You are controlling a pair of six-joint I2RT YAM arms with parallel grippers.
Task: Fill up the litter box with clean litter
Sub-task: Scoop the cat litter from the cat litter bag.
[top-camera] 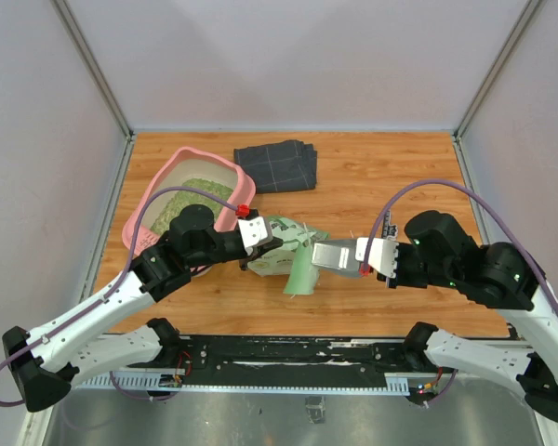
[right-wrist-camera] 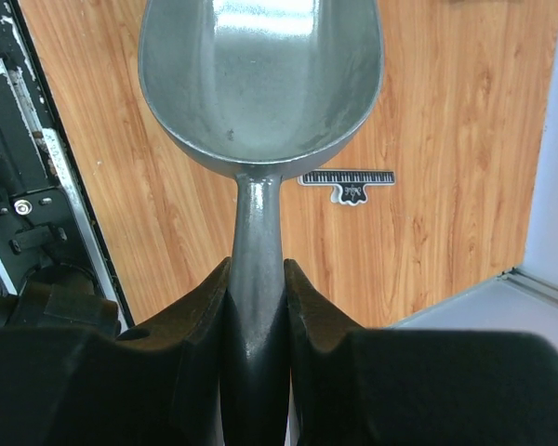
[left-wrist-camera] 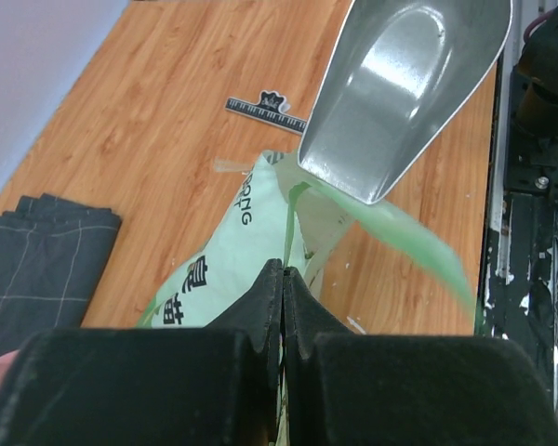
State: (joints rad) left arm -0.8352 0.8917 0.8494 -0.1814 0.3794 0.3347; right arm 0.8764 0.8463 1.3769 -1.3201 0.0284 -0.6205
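The pink litter box point(top-camera: 207, 158) stands at the back left and holds a layer of greenish-tan clean litter point(top-camera: 191, 197). My left gripper point(top-camera: 265, 243) is shut on the upper edge of the green-and-white bag point(top-camera: 293, 253), its fingertips pinching the plastic in the left wrist view point(left-wrist-camera: 285, 271). The bag point(left-wrist-camera: 228, 255) lies open toward the right. My right gripper point(top-camera: 367, 255) is shut on the handle of the grey metal scoop point(top-camera: 333, 255). The scoop bowl point(right-wrist-camera: 260, 74) is empty and hovers at the bag's mouth point(left-wrist-camera: 400, 84). Litter inside the bag is hidden.
A dark grey folded cloth point(top-camera: 277, 165) lies behind the bag, right of the litter box, and shows in the left wrist view point(left-wrist-camera: 37, 269). A small black ruler tag point(right-wrist-camera: 347, 179) lies on the wooden table. Grey walls enclose the table.
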